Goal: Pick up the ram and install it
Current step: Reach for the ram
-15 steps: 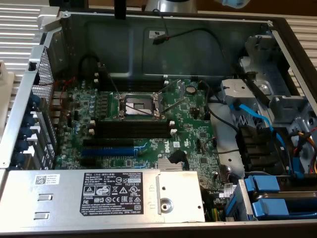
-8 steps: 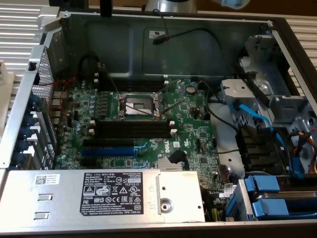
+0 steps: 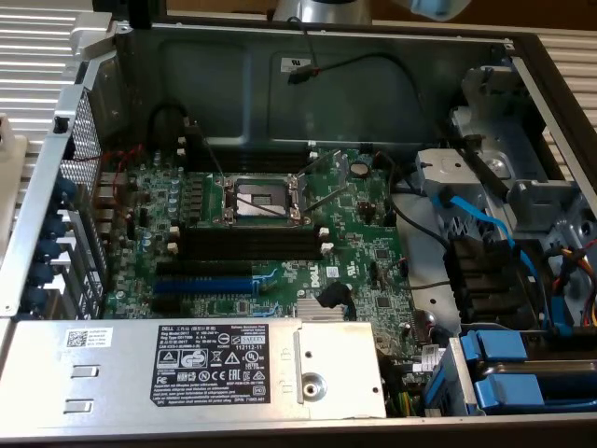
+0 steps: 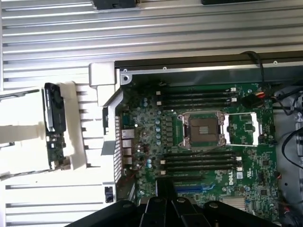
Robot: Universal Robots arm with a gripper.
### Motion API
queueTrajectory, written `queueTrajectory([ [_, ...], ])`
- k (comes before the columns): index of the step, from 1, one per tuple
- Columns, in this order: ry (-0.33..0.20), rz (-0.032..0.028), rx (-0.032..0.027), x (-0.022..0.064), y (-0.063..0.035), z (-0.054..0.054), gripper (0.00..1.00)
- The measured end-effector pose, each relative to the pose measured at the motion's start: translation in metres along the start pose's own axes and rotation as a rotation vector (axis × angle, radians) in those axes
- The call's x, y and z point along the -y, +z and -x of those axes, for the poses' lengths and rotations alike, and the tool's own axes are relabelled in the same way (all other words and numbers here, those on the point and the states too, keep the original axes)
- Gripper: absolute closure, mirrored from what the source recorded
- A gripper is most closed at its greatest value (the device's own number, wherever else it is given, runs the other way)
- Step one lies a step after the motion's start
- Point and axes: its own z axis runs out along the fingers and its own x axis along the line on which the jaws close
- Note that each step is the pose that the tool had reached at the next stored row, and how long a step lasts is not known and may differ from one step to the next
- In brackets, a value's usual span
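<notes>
Ribbed metal bench (image 4: 142,28) carries an open computer case (image 3: 233,65). In the exterior view, a silver power supply (image 3: 112,369) lies at six o'clock of the green motherboard (image 3: 359,238), and black memory slots (image 3: 247,245) run just at six o'clock of the bare processor socket (image 3: 259,198). A white rack (image 4: 78,127) stands outside the case at nine o'clock, holding the ram (image 4: 56,149). Jaws are pressed together, gripping nothing, above the board and well apart from the ram.

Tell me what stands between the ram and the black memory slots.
The ram sits in a white holder outside the case; its side wall stands between it and the black slots. The slots themselves look empty.
</notes>
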Motion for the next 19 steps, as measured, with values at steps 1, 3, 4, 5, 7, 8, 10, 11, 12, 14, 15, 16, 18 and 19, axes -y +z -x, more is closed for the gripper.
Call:
queueTrajectory([
  [1,0.0,0.0,-0.0005,0.0003,0.0001,-0.005,0.89],
  [3,0.0,-0.0001,-0.002,0.0013,0.0003,-0.018,0.89],
  [4,0.0,-0.0002,-0.0025,0.0016,0.0004,-0.023,0.89],
  [5,0.0,-0.0002,-0.0031,0.002,0.0005,-0.027,0.89],
  [7,0.0,-0.0003,-0.0039,0.0026,0.0007,-0.036,0.89],
  [8,0.0,-0.0003,-0.0041,0.0029,0.0008,-0.041,0.89],
  [10,0.0,-0.0003,-0.0047,0.0036,0.001,-0.05,0.89],
  [11,0.0,-0.0003,-0.0049,0.0039,0.001,-0.054,0.89],
  [12,0.0,-0.0004,-0.0051,0.0042,0.0011,-0.059,0.89],
  [14,0.0,-0.0004,-0.0053,0.0049,0.0013,-0.068,0.89],
  [15,0.0,-0.0003,-0.0053,0.0052,0.0014,-0.073,0.89],
  [16,0.0,-0.0003,-0.0054,0.0056,0.0015,-0.077,0.89],
  [18,0.0,-0.0004,-0.0056,0.0062,0.0016,-0.086,0.89],
  [19,0.0,-0.0004,-0.0056,0.0066,0.0017,-0.091,0.89],
])
